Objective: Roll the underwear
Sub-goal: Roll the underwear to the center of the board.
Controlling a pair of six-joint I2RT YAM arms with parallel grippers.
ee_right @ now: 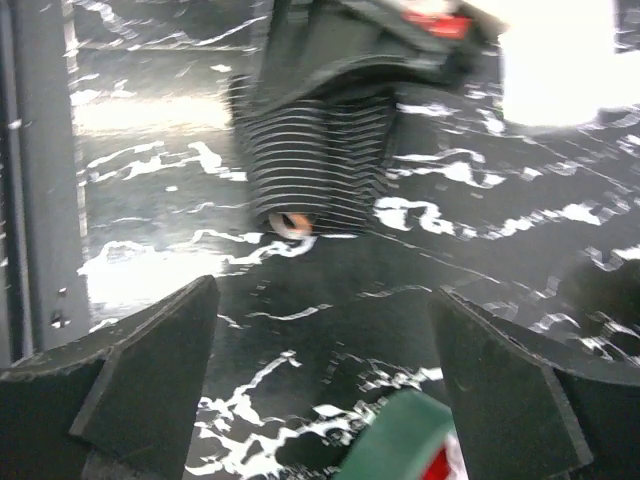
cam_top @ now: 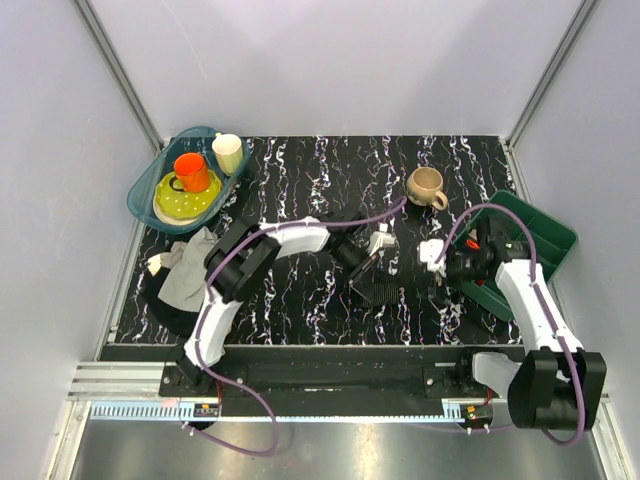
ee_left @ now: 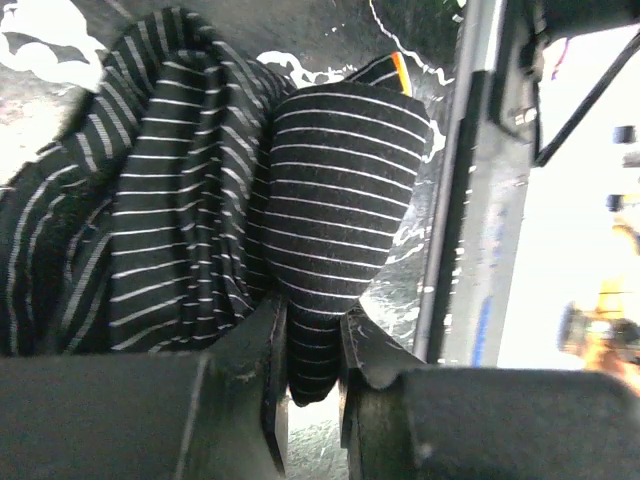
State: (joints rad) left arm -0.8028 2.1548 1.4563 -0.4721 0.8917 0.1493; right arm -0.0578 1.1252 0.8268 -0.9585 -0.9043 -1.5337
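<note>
The underwear (cam_top: pixel 381 292), black with thin pale stripes, lies bunched on the marbled black table near the middle. In the left wrist view the underwear (ee_left: pixel 190 200) fills the left and middle of the frame, and a rolled fold of it runs down between my fingers. My left gripper (cam_top: pixel 367 264) (ee_left: pixel 313 365) is shut on that fold. My right gripper (cam_top: pixel 437 274) (ee_right: pixel 322 300) is open and empty, just right of the underwear and apart from it. In the right wrist view the underwear (ee_right: pixel 320 160) lies ahead with an orange tag (ee_right: pixel 290 222) at its near end.
A tan mug (cam_top: pixel 428 187) stands behind the grippers. A green tray (cam_top: pixel 535 240) is at the right edge, under the right arm. A blue basin (cam_top: pixel 150 180) with a yellow plate, an orange cup and a cream cup is at the back left. A grey clothes pile (cam_top: pixel 185 272) lies at the left.
</note>
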